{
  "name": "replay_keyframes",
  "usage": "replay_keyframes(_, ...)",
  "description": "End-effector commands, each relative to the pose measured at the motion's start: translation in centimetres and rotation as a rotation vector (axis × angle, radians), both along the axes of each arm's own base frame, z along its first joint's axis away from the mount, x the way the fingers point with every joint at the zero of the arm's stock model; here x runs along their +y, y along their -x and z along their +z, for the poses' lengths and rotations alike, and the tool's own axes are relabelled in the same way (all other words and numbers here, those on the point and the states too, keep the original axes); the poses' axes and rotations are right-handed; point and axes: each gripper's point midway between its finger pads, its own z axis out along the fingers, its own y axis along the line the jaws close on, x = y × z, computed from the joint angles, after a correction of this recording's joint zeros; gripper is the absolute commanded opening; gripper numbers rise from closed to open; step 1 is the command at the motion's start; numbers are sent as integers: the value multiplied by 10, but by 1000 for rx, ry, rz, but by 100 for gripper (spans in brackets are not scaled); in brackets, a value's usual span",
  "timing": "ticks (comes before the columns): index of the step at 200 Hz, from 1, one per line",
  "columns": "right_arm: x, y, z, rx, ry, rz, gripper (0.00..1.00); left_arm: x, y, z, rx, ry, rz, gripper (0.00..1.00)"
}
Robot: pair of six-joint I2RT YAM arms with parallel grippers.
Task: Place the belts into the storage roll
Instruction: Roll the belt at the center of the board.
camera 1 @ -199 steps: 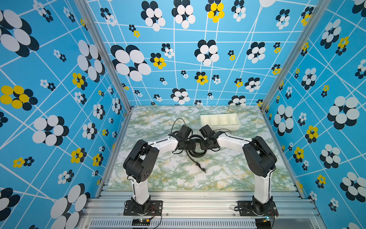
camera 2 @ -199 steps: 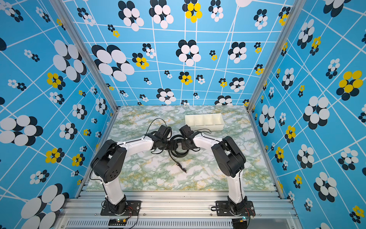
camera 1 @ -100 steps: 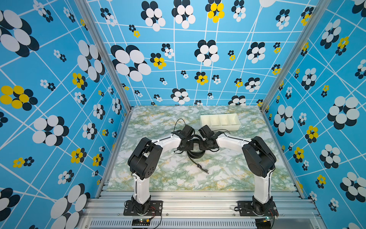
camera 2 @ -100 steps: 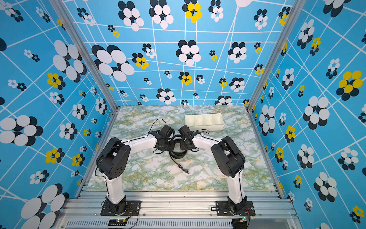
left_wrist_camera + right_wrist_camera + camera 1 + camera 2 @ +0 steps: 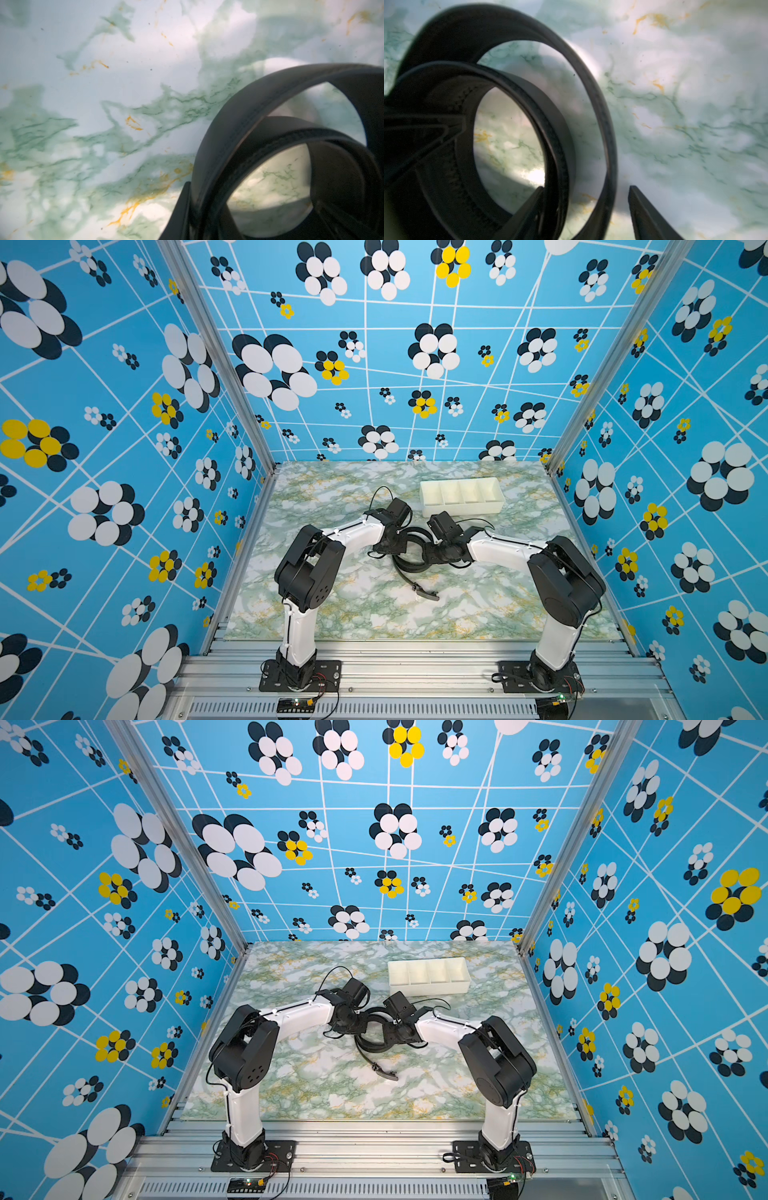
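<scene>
The black belt (image 5: 405,572) lies as a loose coil on the marble table between my two grippers in both top views, and its buckle end (image 5: 384,1072) trails toward the front. My left gripper (image 5: 397,545) is shut on one side of the coil; the left wrist view shows the belt (image 5: 239,116) pinched against a finger (image 5: 182,205). On the opposite side my right gripper (image 5: 586,188) is open. Two turns of the belt (image 5: 446,27) stand between its spread fingers (image 5: 645,216). The cream storage roll (image 5: 461,508) sits behind them at the back right, its compartments empty.
Thin black cables (image 5: 380,493) loop over both wrists near the coil. Blue patterned walls enclose the table on three sides. An aluminium rail (image 5: 415,659) with both arm bases runs along the front edge.
My left gripper has closed on the belt coil, and my right gripper has just opened from its grip on it. The left arm has shifted slightly to the right.
</scene>
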Motion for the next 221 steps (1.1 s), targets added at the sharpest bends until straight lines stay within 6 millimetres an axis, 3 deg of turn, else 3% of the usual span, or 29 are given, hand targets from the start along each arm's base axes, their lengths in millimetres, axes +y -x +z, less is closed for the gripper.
replay_keyframes(1, -15, 3, 24, -94, 29, 21, 67, 23, 12, -18, 71, -101, 3, 6)
replay_keyframes(32, -17, 15, 43, -181, -58, 59, 69, 27, 9, -18, 73, -107, 1, 6)
replay_keyframes(69, 14, 50, 62, -198, -200, 309, 70, 31, 7, -18, 76, -117, -2, 6)
replay_keyframes(138, 44, 112, 45, -127, -199, 655, 69, 28, 3, -26, 105, -122, -21, 6)
replay_keyframes(161, 50, 118, 44, -140, -191, 682, 70, 28, 3, -28, 118, -111, -17, 6)
replay_keyframes(221, 46, 121, 7, -131, -16, 726, 71, 25, 1, -30, 131, -102, -21, 6)
